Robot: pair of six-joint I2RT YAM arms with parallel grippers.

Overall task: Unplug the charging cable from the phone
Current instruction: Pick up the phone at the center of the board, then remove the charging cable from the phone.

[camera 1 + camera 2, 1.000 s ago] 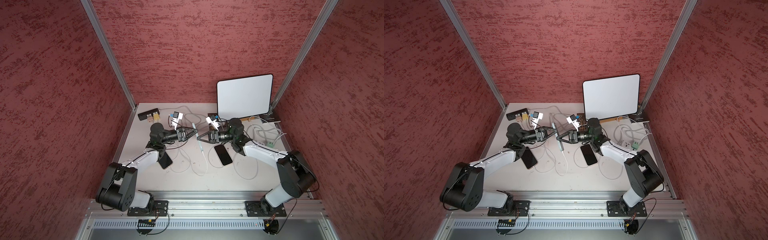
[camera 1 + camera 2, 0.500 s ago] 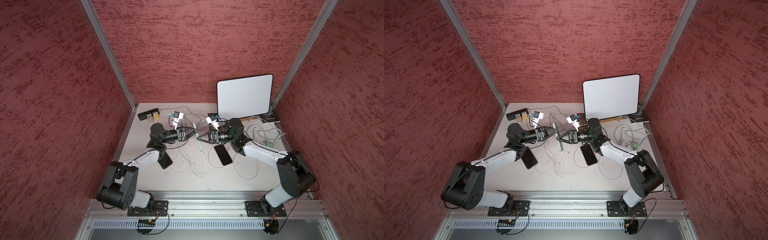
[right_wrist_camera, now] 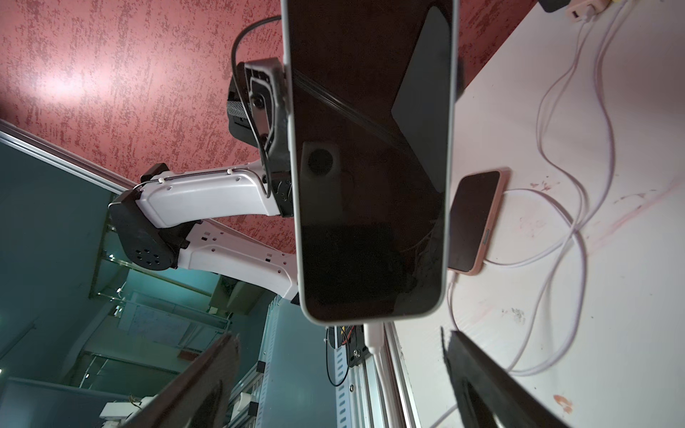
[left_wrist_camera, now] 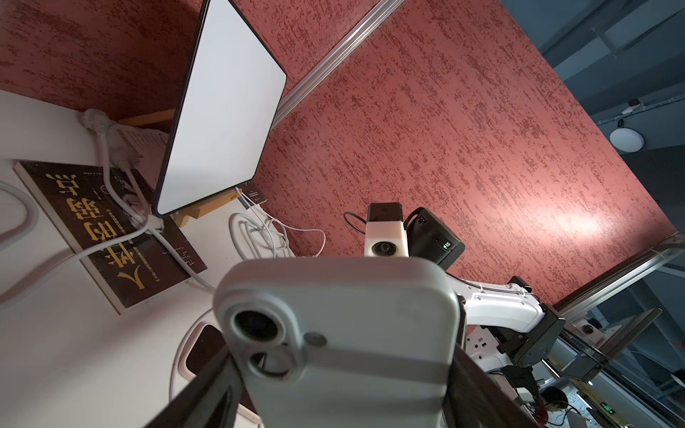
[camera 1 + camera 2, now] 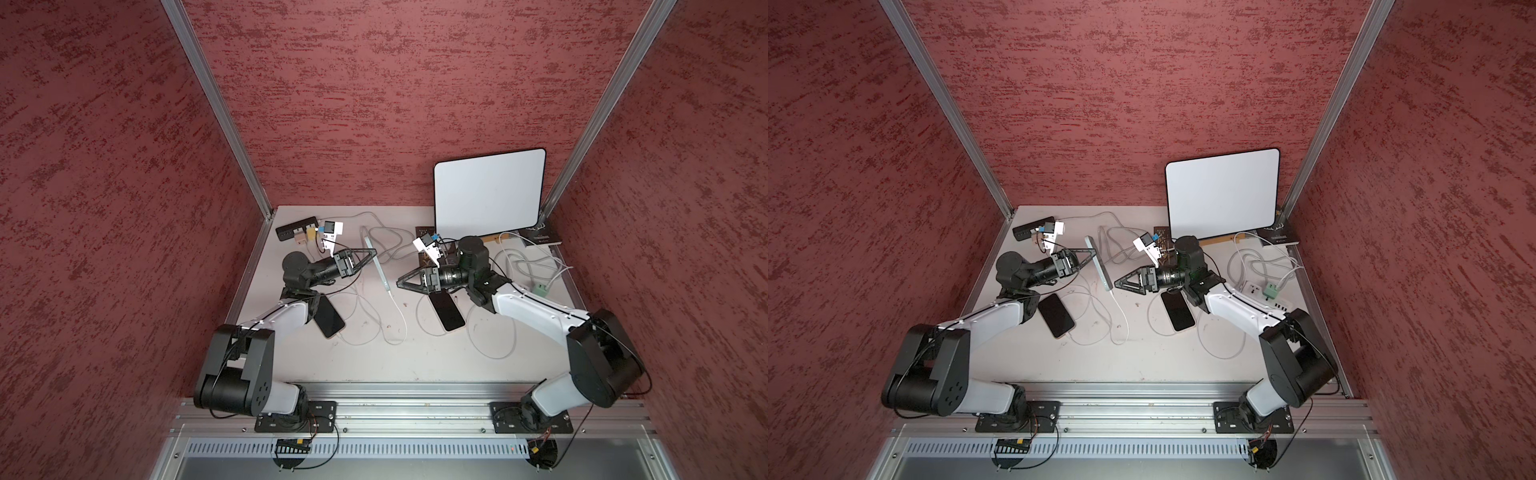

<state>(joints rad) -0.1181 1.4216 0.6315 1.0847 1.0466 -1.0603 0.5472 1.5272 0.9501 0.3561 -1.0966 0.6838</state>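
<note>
Here the left fingers press against the two long edges of the pale phone and pinch it. They hold it on its edge, clear of the tabletop. The phone sits just below and left of the centre in both top views, with its camera side turned to the left arm.

The white charging cable is plugged into the end of the phone nearest the lower edge of the top views. From there it trails down into a loose loop on the tabletop.

The right fingers are spread wide and face the phone's dark screen. In the right wrist view the plug shows between them, and neither finger touches it. In a top view their tips lie just right of the plug.

Two dark phones lie flat, one lower left of centre and one under the right wrist. A white tablet leans at the upper right.
</note>
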